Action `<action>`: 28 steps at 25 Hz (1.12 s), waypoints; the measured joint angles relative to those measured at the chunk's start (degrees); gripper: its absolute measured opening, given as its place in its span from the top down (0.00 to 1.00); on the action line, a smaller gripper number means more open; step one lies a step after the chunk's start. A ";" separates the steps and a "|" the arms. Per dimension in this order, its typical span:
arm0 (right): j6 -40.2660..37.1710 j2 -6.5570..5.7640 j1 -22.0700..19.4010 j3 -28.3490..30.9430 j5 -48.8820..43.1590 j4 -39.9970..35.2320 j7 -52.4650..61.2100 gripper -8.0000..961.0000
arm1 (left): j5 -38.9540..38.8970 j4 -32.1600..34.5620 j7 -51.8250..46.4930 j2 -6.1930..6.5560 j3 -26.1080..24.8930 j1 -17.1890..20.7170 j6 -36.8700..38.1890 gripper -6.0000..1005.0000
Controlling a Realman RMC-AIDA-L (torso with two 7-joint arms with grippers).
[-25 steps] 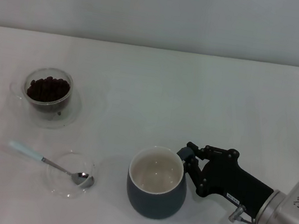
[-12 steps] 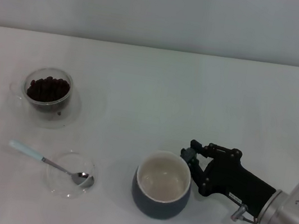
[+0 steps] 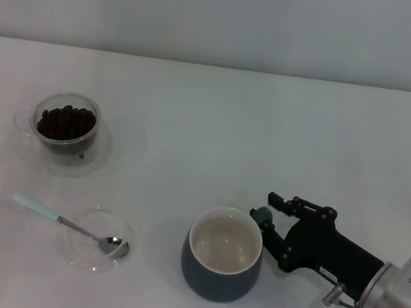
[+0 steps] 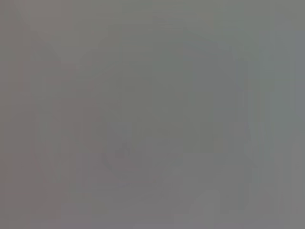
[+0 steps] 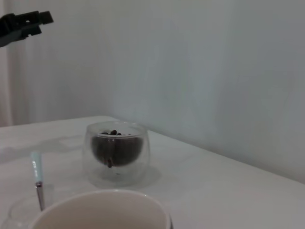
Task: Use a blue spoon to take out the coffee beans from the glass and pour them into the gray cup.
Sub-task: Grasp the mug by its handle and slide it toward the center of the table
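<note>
My right gripper (image 3: 268, 211): it sits just beside the gray cup (image 3: 222, 254), on the side nearer the table's right edge, fingers spread apart and closed on nothing. The tips look just clear of the cup wall, though I cannot be sure there is no contact.

My left gripper: in sight only at the top left of the right wrist view; its own camera shows only a blank grey field.

Gray cup: upright toward the near edge of the table (image 3: 272, 125), about midway along it, cream inside bare of beans. I judge it stands here so a loaded spoon has only a short way to travel.

Glass (image 3: 67, 125): toward the table's left edge, farther back than the cup, upright, with the coffee beans (image 3: 67, 121) heaped inside. Well apart from the cup.

Blue spoon (image 3: 69, 224): its metal bowl rests in a shallow clear dish (image 3: 98, 241) near the left front corner, pale handle sticking out over the rim toward the left edge. Propped so, the handle is raised and free to pinch.

Stage, as I judge it: the cup is placed; no scooping has begun.

Next concern: the spoon lies on my left side, so that arm seems the natural one to fetch it.
</note>
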 joint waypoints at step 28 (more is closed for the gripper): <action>-5.27 -0.64 -0.89 2.24 0.10 5.44 -0.05 0.22 | 0.00 0.12 0.35 0.08 0.00 -0.15 -0.03 0.29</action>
